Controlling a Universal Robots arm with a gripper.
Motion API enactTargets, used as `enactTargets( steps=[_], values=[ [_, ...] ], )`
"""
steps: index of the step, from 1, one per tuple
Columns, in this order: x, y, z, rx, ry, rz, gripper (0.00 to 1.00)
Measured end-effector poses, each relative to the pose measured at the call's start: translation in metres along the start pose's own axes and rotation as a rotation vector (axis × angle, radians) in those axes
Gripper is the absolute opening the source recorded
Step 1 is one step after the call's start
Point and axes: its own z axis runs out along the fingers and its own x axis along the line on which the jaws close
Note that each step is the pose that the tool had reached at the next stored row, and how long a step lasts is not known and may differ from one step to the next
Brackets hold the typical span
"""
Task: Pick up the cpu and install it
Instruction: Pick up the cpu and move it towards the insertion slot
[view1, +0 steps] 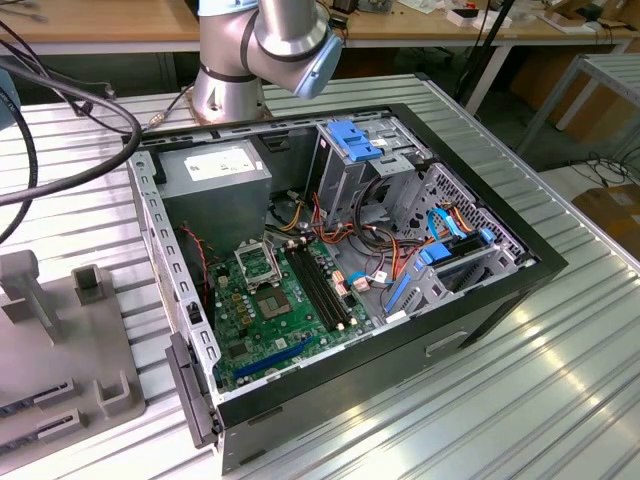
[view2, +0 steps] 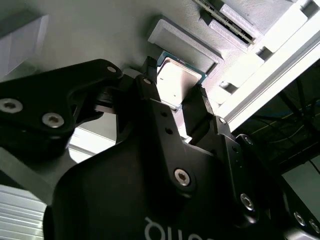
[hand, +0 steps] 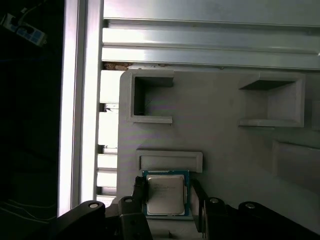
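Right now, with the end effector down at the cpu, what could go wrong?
1. The end effector is closed on the cpu, which lies flat on the grey tray; a grip on its thin edges could tip or drop it.
2. A raised grey block sits right beside the cpu and might snag it on lifting.

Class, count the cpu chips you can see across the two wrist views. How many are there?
1. The cpu lies on the grey holder tray, beside a raised block, right at the hand. Others may be hidden behind the hand.
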Motion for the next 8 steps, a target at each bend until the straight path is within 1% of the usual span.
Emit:
enactTargets(
  steps=[3,5,8],
  values=[
    [0.0,0.0,0.0001,-0.0004,-0.0005,0.008,0.46],
    [0.0,0.0,0.0,-0.001,-0.0009,0.025,0.46],
    [0.0,0.0,0.0,-0.0011,-0.001,0.028,0.46]
  ],
)
